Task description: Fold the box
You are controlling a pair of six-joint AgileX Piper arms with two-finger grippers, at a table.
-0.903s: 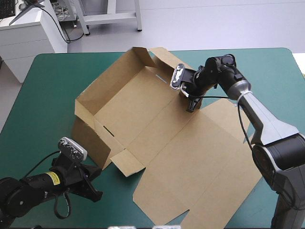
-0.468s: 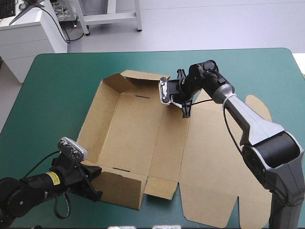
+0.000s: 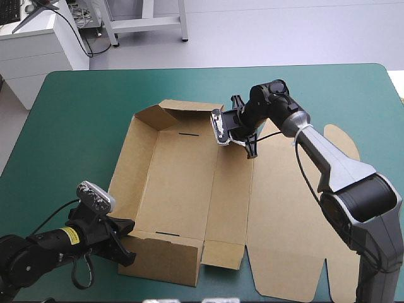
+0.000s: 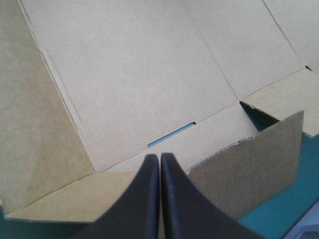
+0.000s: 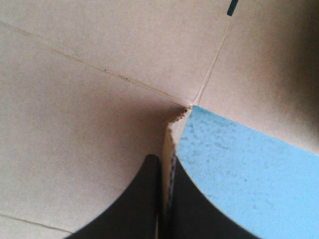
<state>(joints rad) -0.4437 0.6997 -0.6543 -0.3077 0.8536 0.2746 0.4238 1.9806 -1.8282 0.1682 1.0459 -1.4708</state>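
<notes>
The right hand [image 5: 164,162] is clenched on the box [image 5: 75,114]. Its own wrist view shows a ragged corrugated edge of board pinched between the two black fingers, just where creases meet at a notch, with bare teal-green cover [image 5: 239,169] beside it. The high view cannot show that pinch. There the right hand [image 3: 251,146] is in plain sight at the box's far edge, on the crease between the tray part and the flat lid panel [image 3: 290,214]. Its arm reaches in across the lid's far right flap and hides part of it.

The left hand [image 4: 159,158] is closed on nothing, its fingers meeting in one pointed arch. Its wrist view looks past a raised piece of the near wall [image 4: 249,169], just beside the fingers, onto the tray floor. A narrow slot [image 4: 172,135] in a crease ahead of the fingertips lets the cover show through. From above, the left hand [image 3: 128,251] sits toward the tabletop's near left corner, its tips just beside the left end of that near wall [image 3: 164,255]; whether they touch it I cannot tell.

The box [image 3: 177,183] lies at the middle of the tabletop [image 3: 69,120], with its left, far and near walls raised and the lid spread flat toward the near right corner.
</notes>
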